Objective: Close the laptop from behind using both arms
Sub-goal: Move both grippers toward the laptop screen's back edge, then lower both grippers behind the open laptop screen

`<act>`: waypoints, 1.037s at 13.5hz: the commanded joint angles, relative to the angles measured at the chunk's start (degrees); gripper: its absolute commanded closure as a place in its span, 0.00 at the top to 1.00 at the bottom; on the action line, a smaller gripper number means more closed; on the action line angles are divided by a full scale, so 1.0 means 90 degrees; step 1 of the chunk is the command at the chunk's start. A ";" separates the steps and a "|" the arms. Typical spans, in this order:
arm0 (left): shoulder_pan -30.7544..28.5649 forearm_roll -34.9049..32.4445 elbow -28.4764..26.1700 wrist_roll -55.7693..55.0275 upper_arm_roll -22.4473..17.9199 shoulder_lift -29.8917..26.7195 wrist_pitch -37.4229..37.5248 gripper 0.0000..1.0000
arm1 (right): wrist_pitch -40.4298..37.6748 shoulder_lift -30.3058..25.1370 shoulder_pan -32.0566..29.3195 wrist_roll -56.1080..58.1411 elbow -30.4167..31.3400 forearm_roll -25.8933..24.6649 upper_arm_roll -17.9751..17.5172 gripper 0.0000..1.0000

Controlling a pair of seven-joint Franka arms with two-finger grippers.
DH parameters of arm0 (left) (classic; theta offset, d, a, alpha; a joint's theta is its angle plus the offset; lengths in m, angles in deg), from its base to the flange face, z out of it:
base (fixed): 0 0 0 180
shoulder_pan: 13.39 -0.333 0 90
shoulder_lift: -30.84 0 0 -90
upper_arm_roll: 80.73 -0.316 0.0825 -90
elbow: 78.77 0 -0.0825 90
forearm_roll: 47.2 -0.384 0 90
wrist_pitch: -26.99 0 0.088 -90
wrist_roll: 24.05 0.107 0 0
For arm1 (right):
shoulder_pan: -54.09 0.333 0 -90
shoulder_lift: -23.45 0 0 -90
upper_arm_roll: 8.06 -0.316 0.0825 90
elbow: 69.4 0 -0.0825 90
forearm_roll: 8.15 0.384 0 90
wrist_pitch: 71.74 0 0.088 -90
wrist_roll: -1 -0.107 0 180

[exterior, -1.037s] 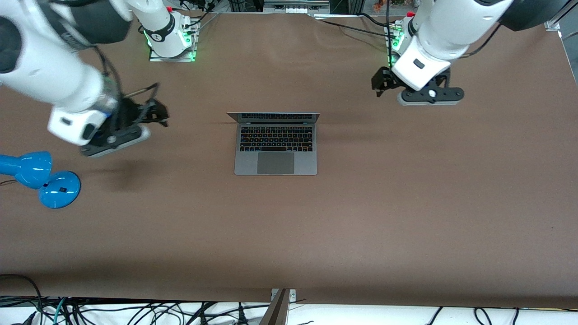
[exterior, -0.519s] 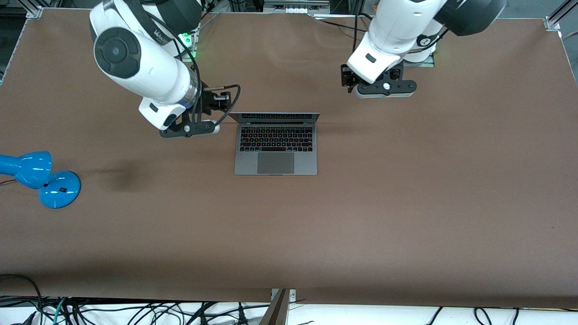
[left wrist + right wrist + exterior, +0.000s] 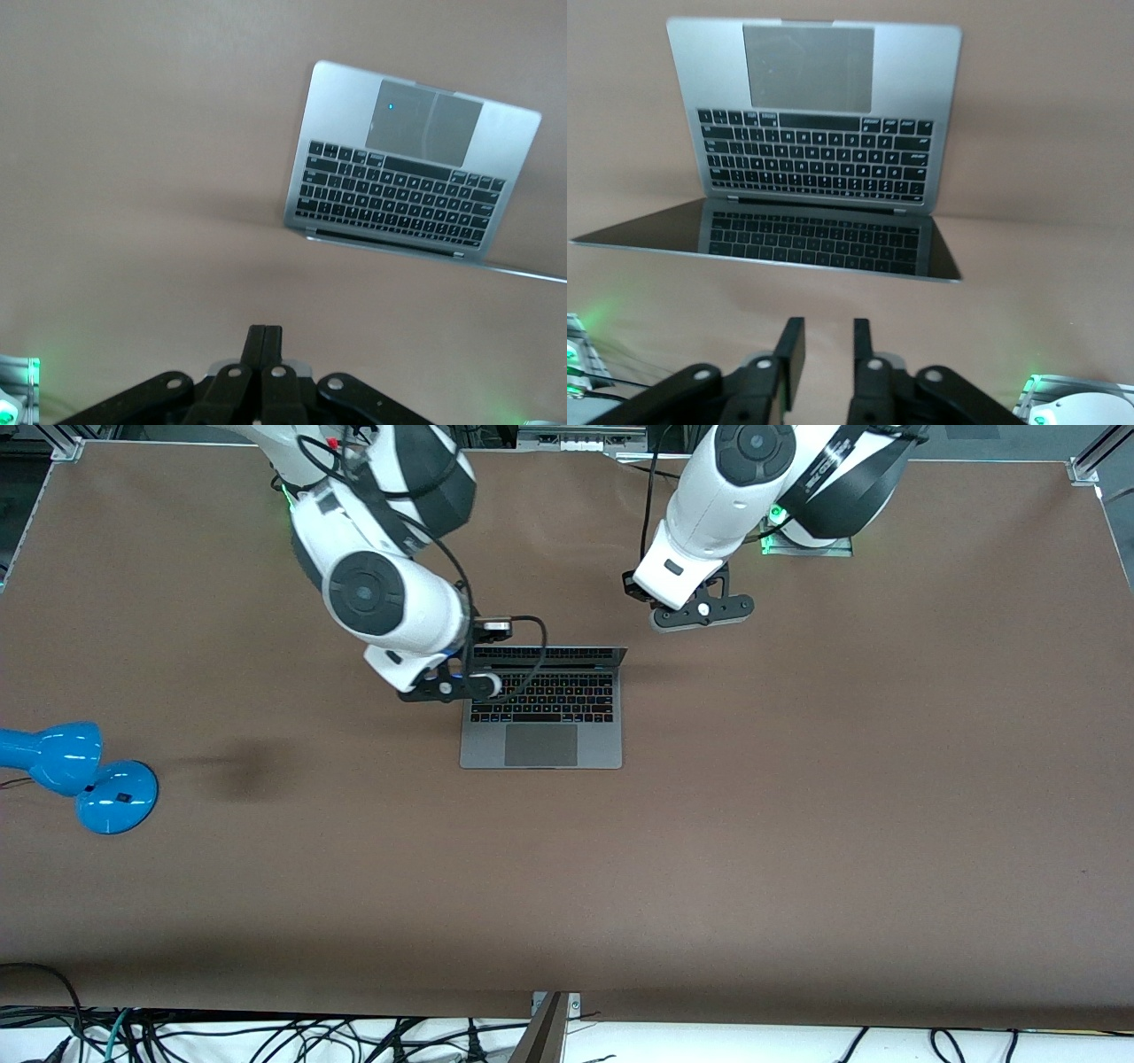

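Observation:
The grey laptop lies open in the middle of the brown table, lid up and black keyboard lit. My right gripper hangs over the laptop's corner at the right arm's end, by the hinge. In the right wrist view its fingers stand apart and empty above the screen and keyboard. My left gripper hovers over bare table just off the lid's corner at the left arm's end. In the left wrist view its fingers are pressed together and empty, with the laptop off to one side.
A blue desk lamp lies on the table at the right arm's end. Cables run along the table's edge nearest the front camera.
Both arms have swung in toward the laptop. The right gripper moved from near the lamp's end to over the laptop's corner. The left gripper moved from farther out over the table to beside the lid.

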 commanded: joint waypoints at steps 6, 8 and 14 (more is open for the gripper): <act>0.0187 0.0076 0.0038 -0.0324 0.0053 0.0811 -0.0419 0.00 | 0.0033 0.0426 0.0215 -0.0070 -0.0073 0.0110 0.0052 0.24; 0.0207 0.0037 0.0048 -0.0324 0.0053 0.0977 -0.0585 0.00 | 0.0033 0.0592 0.0352 -0.0060 -0.0063 0.0110 0.0052 0.20; 0.0217 0.0017 0.0058 -0.0324 0.0043 0.1280 -0.0752 0.00 | 0.0092 0.0817 0.0342 -0.0060 -0.0034 0.0110 0.0052 0.17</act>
